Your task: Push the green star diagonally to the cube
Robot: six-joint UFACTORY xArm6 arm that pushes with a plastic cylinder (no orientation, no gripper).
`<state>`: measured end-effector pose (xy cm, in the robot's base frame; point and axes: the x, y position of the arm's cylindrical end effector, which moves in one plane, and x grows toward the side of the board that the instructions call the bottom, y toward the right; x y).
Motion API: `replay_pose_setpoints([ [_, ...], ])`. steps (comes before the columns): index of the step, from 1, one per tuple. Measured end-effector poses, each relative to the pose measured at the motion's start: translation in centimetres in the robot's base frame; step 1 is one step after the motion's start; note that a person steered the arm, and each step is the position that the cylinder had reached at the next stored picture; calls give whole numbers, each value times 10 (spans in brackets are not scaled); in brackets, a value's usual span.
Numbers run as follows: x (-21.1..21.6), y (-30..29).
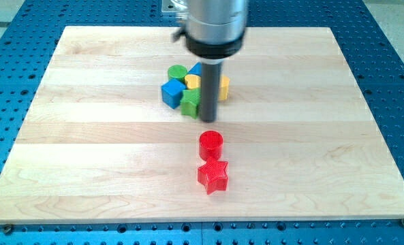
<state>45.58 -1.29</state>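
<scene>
Worktop (pixel 86 170) is pale wood on a blue perforated base (pixel 399 75). Most blocks sit near the middle w/ wide bare wood round them; worktop edges are well apart from every block at 3 and 9 o'clock. The 12 o'clock edge is the nearest one to the cluster.

No hand on this arm, so nothing to spread or pinch: just a straight dark rod. My tip (pixel 207 121) is down on the wood at approx 6 o'clock of the cluster.

Green star (pixel 189 102) sits just beside my tip, at its 10 o'clock, touching or nearly touching the rod; can't tell which. Blue cube (pixel 172 92) touches the star at the star's 10 o'clock, so the two are already packed together.

Other bits in the cluster:
- Green cylinder (pixel 177 72) at 12 o'clock of the cube.
- Yellow block (pixel 193 82) at 12 o'clock of the star; shape unclear.
- 2nd blue block (pixel 195 69) behind it, mostly hidden by the rod.
- Another yellow block (pixel 223 88) at 3 o'clock of the rod, partly hidden.

Below my tip, at its 6 o'clock w/ a small gap: red cylinder (pixel 210 145), then red star (pixel 212 176) touching it.
</scene>
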Motion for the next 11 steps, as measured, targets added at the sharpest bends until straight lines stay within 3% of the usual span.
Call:
replay_pose_setpoints([
  [1,20,-43],
  [3,23,-43],
  [5,21,11],
  [6,-7,30],
  [7,-41,22],
  [9,-11,-71],
  [10,26,-69],
  [11,-5,-83],
])
